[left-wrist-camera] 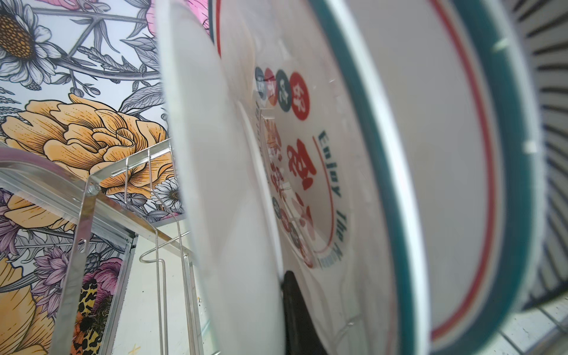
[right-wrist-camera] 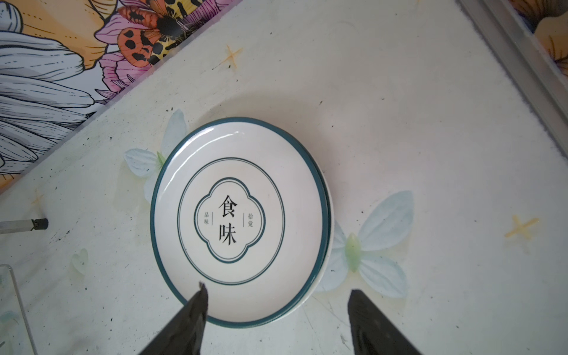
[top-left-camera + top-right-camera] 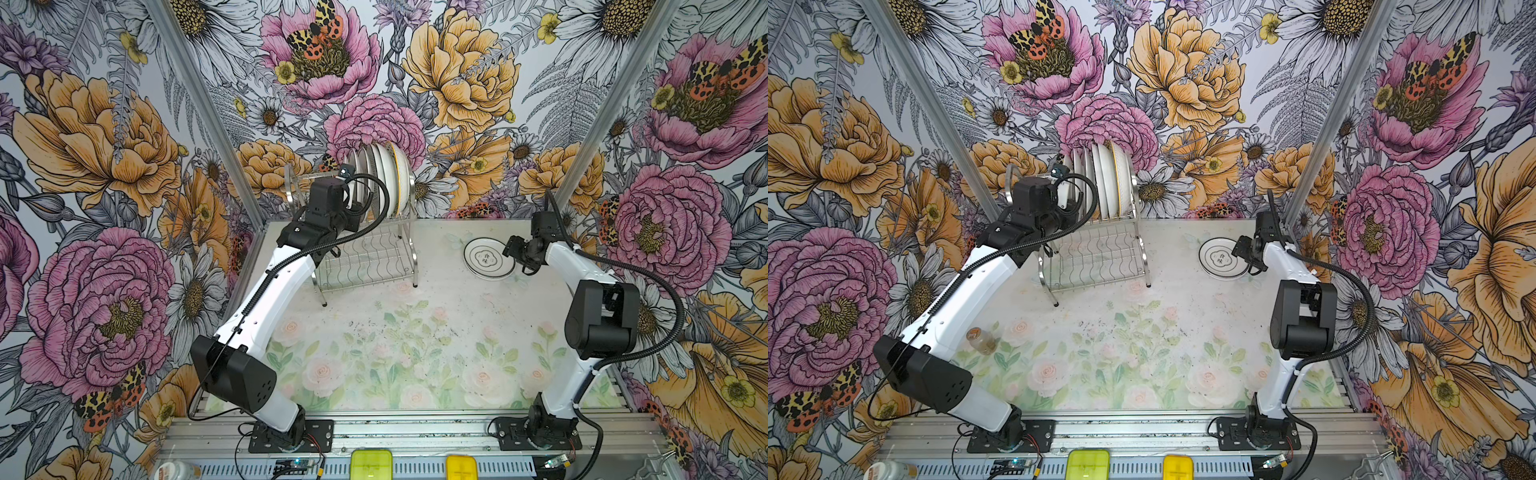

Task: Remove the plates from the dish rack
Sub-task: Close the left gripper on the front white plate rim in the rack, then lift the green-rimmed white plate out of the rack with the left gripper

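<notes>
Left wrist view is the only one that really shows the grab. The left gripper (image 3: pixel 356 207) is clamped on a plain white plate (image 1: pixel 221 184) standing in the dish rack (image 3: pixel 374 257). One black finger (image 1: pixel 292 310) sits between it and the red-lettered plate (image 1: pixel 332 159) next in line. In both top views the arm hides all that.

Right wrist view has the right gripper (image 2: pixel 276 290) with jaws wide apart, above a teal-rimmed plate (image 2: pixel 239 221) lying flat on another plate near the table's (image 3: pixel 415 332) back right corner. There's plenty of bare pastel-flowered table in front, and loud floral wallpaper (image 3: pixel 104 166) closes in on three sides.
</notes>
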Controlling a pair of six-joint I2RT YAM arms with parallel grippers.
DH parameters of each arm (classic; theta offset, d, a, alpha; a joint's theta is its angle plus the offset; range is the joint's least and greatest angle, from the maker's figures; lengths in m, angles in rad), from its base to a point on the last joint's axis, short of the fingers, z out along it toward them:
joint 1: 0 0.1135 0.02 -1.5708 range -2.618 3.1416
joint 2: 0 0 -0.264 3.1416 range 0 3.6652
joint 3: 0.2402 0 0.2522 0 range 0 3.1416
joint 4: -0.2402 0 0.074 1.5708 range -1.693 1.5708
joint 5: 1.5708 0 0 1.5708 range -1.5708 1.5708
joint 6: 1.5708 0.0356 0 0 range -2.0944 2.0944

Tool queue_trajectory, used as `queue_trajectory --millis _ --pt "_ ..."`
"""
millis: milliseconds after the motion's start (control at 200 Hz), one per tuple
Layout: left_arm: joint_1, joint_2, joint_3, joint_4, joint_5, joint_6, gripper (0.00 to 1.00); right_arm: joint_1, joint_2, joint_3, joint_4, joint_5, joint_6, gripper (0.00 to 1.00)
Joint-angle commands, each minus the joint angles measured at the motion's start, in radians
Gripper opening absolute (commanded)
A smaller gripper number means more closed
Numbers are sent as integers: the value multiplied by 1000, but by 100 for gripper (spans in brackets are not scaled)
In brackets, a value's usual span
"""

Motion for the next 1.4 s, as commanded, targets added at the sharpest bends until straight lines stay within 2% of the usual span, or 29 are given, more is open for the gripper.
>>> queue_trajectory --millis 0,495,851,1171,1396 --pt "13 -59 36 24 -61 24 11 -7 -40 1 31 -5 -3 74" --pt "12 -103 33 35 -8 7 10 -8 -45 -2 32 -9 -3 74" --pt "-23 -183 16 35 -28 21 10 -9 -93 -14 32 -21 13 75" --pt "-145 -278 -22 14 -155 55 10 -11 -243 -70 31 -30 36 77" --pt "-294 -362 -87 3 -254 63 10 -14 -408 -152 29 -78 73 78"
